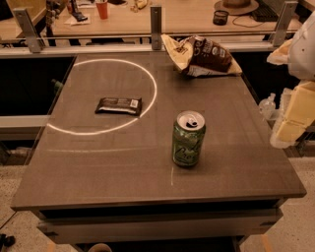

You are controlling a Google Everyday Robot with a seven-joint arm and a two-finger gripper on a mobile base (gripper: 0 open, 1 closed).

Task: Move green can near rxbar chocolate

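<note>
The green can (188, 139) stands upright on the grey table, right of centre and toward the front, with its silver top and pull tab showing. The rxbar chocolate (118, 105) lies flat to the can's upper left, a dark wrapper with a white label patch, on the rim of a white ring of light. My gripper (289, 127) shows as pale cream parts at the right edge of the view, off the table's right side and well apart from the can. It holds nothing that I can see.
A brown and cream snack bag (203, 55) lies at the table's (98, 172) back right. A rail with metal posts (156, 20) runs behind the table, with a desk and a red cup (102, 9) beyond. A small bottle (267, 105) stands off the right side.
</note>
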